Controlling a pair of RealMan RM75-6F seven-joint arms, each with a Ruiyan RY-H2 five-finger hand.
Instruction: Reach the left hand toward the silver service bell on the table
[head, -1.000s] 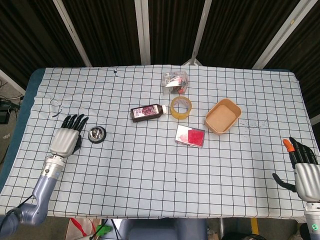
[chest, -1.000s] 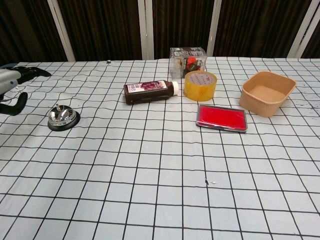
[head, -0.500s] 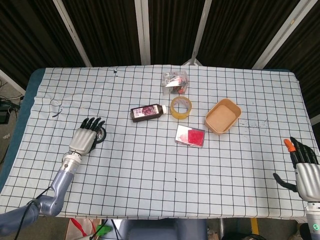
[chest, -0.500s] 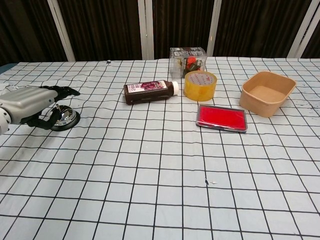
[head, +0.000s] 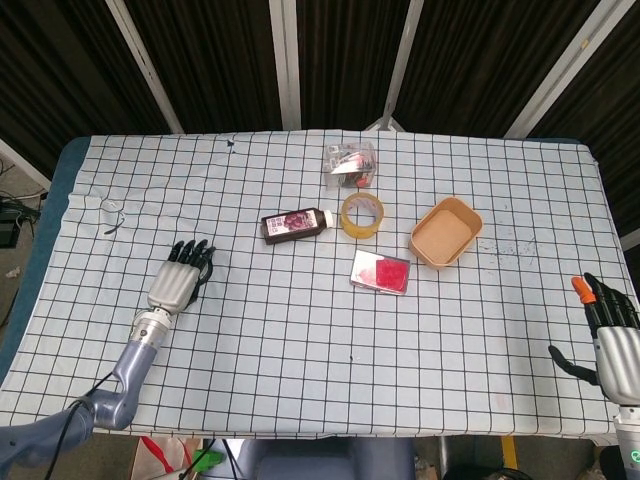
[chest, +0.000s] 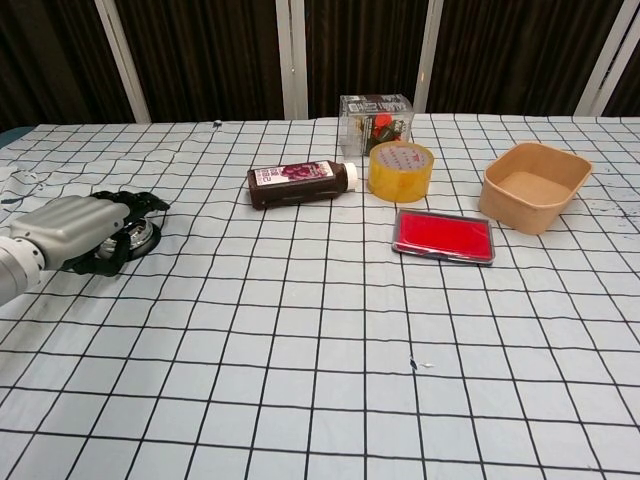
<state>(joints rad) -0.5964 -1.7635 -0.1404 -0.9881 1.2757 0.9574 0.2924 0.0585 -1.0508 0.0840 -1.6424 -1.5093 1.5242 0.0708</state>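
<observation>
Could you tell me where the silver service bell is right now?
In the chest view the silver service bell sits far left, mostly covered by the left hand.

A white cloth (chest: 330, 400) with a black grid covers the bench, carrying a yellow tape roll (chest: 400, 170), red flat case (chest: 443, 235), tan bowl (chest: 533, 185) and dark brown bottle (chest: 298, 184).

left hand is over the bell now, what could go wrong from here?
1. The left hand covers most of the silver service bell, so contact can't be confirmed; pushing lower might jam the fingers on it.
2. The cloth is wrinkled near the bell; a sideways nudge could slide it.
</observation>
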